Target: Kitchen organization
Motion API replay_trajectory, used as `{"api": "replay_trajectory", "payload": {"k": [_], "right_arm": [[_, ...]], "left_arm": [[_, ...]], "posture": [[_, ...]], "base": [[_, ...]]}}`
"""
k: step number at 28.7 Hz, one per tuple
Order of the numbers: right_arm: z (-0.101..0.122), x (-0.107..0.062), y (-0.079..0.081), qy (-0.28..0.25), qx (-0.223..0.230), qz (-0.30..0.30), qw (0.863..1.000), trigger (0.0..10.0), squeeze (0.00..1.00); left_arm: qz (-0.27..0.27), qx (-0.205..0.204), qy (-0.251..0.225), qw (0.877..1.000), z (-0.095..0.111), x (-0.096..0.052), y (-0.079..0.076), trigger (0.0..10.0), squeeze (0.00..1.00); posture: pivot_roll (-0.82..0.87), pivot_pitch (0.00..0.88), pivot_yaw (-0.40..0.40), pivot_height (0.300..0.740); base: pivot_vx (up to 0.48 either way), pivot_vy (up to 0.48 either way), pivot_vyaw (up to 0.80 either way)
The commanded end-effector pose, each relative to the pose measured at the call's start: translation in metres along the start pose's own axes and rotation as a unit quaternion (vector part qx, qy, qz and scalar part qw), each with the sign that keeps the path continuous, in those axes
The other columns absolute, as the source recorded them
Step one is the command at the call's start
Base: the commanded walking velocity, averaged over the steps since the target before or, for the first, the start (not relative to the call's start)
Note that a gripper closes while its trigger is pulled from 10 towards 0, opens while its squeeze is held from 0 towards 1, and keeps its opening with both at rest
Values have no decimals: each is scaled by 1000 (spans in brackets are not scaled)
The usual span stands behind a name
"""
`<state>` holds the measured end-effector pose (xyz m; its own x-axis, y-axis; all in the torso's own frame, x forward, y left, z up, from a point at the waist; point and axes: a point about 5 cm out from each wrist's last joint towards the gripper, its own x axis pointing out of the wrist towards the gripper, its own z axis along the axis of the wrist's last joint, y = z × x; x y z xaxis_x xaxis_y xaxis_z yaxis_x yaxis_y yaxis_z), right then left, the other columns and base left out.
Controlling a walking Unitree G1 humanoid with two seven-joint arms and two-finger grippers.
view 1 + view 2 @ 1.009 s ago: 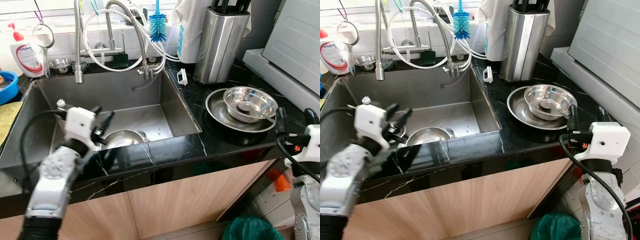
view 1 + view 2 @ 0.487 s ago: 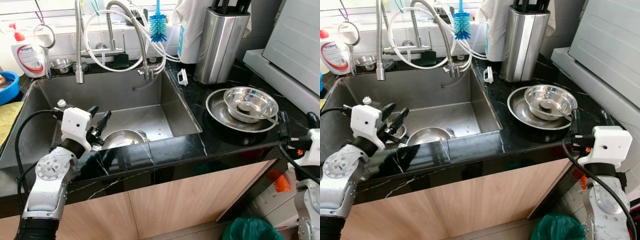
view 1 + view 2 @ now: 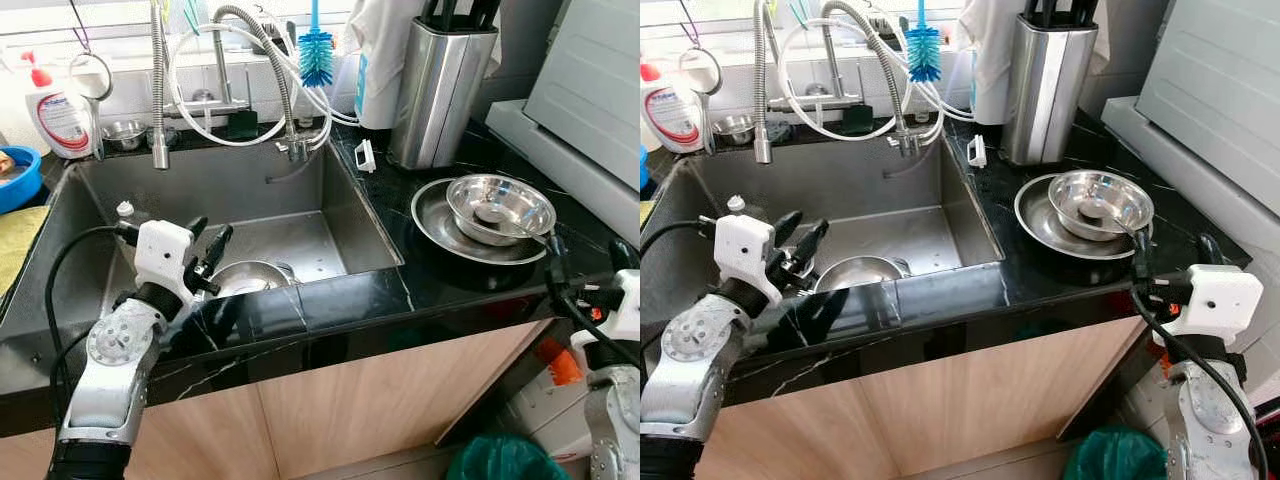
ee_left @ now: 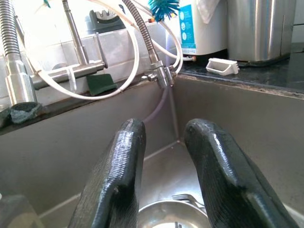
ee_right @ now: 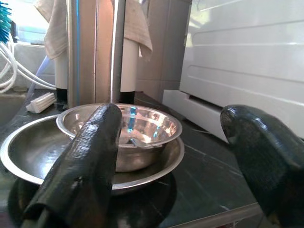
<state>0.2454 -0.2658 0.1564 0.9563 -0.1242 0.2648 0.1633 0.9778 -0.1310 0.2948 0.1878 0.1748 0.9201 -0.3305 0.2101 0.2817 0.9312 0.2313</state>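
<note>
My left gripper (image 3: 207,248) hangs open over the front of the steel sink (image 3: 290,190), with nothing between its fingers (image 4: 118,166). Just beyond it, a steel bowl (image 3: 245,277) lies on the sink floor with a fork (image 4: 187,198) beside it. On the black counter to the right, a smaller steel bowl (image 3: 500,205) rests inside a wide steel bowl (image 3: 432,222). My right gripper (image 3: 585,262) stands wide open at the counter's front right edge, level with those bowls (image 5: 142,126) and a short way in front of them, holding nothing.
A steel knife block (image 3: 440,85) stands behind the stacked bowls. A blue brush (image 3: 316,50), looping faucet hoses (image 3: 250,70), a soap bottle (image 3: 60,105) and a small steel bowl (image 3: 122,130) line the back ledge. A white appliance (image 3: 590,90) borders the counter on the right.
My left arm has steadied at the sink's front, its gripper shifted slightly right. The right gripper has dropped a little. Both have stayed open.
</note>
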Motion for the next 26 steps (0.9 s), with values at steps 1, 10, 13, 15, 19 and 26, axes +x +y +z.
{"api": "replay_trajectory", "payload": {"k": [1,10,13,15,19,26], "right_arm": [[-3,1,-1,0,7,-2,1000,10000,0],[-6,1,-3,-1,5,-4,1000,10000,0],[-5,1,-3,-3,4,-3,1000,10000,0],[-5,1,-2,-5,2,-2,1000,10000,0],[-7,1,-2,-3,1,-2,1000,10000,0],[-7,1,-3,-2,1,-6,1000,10000,0]], "left_arm": [[-2,4,-10,1000,5,-1,-4,10000,0],[27,29,-27,999,9,-8,3,10000,0],[19,29,-18,999,6,-10,3,10000,0],[19,30,-16,999,5,-10,3,10000,0],[31,28,-13,999,1,-13,5,10000,0],[41,31,-11,999,-1,-16,6,10000,0]], "posture": [[44,0,-3,740],[42,0,4,740],[41,0,5,740],[40,0,6,740],[43,0,7,740],[42,0,6,740]], "base": [[0,0,0],[0,0,0],[0,0,0],[0,0,0],[0,0,0],[0,0,0]]}}
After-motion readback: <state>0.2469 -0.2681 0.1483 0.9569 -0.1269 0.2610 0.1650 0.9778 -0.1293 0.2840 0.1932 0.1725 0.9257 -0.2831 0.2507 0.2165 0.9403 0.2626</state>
